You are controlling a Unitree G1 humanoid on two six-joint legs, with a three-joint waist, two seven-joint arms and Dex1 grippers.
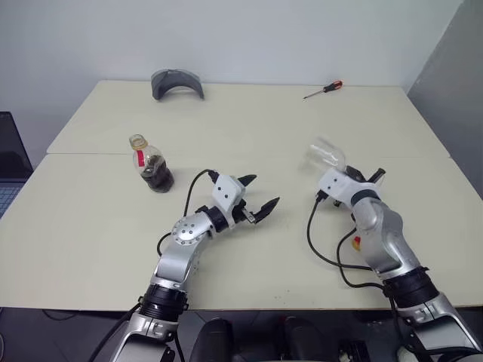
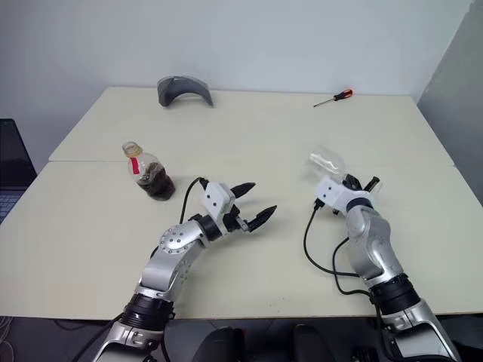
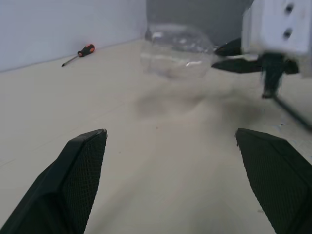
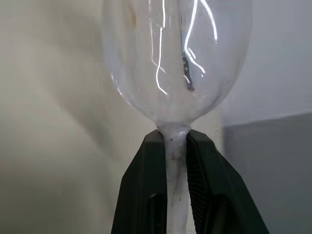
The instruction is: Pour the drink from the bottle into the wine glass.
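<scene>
1. The wine glass (image 4: 178, 63) is held by its stem between the two fingers of the right gripper (image 4: 176, 156), above the right half of the tabletop (image 1: 249, 128), its bowl tilted toward the far edge.
2. The bottle (image 1: 151, 166) with the dark drink (image 1: 157, 178) stands upright on the left half, well apart from the glass.
3. The left gripper (image 1: 256, 197) hovers between them, jaws wide apart and holding nothing.
4. A screwdriver (image 1: 323, 90) lies near the far right corner; a grey curved object (image 1: 176, 81) sits at the far edge.
</scene>
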